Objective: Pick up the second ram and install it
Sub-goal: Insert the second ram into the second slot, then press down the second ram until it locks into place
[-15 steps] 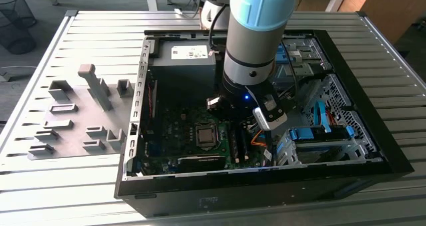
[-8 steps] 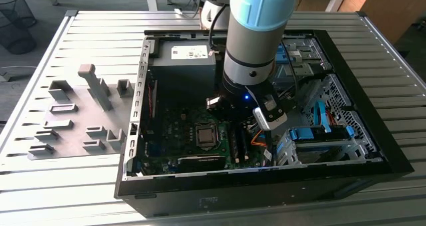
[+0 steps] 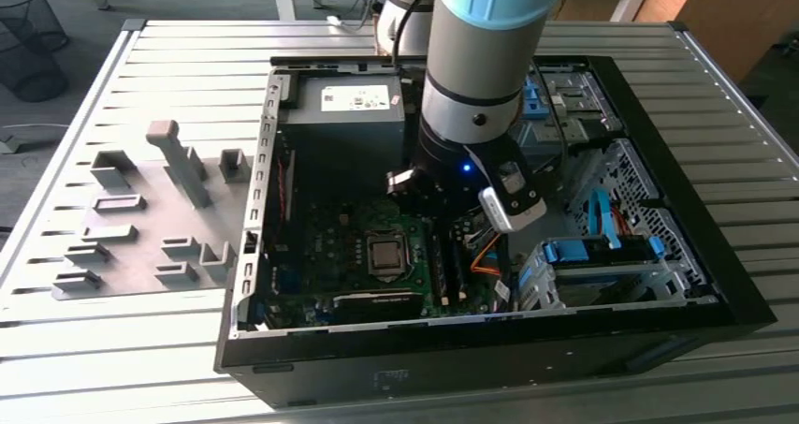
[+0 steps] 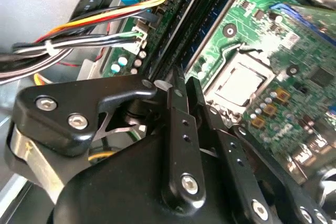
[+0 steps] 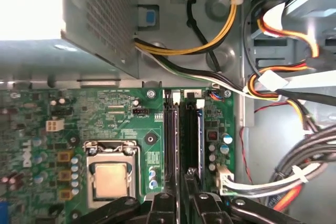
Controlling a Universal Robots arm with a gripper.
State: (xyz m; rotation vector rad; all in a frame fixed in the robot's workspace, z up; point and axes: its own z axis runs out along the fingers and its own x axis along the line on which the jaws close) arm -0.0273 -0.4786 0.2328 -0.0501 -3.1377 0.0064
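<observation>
My gripper (image 4: 184,83) is down inside the open computer case (image 3: 250,284), over the memory slots beside the processor socket (image 4: 239,85). Its black fingers (image 4: 177,129) are drawn close together with only a thin gap. The second ram (image 4: 211,23), a thin blue-green stick seen edge-on, runs out from that gap along the slots, and the gripper is not yet shut on it. In the first wrist view the gripper (image 5: 184,176) sits over the dark slots (image 5: 181,129). In the exterior view the gripper (image 3: 425,204) hangs under the arm's wrist, above the motherboard (image 3: 374,255).
Cable bundles (image 5: 283,90) run close beside the slots, and the grey power supply (image 3: 343,115) sits behind them. Blue drive bays (image 3: 600,255) fill the case on the exterior view's right. A grey plate of plastic holder blocks (image 3: 150,218) lies outside the case on the exterior view's left.
</observation>
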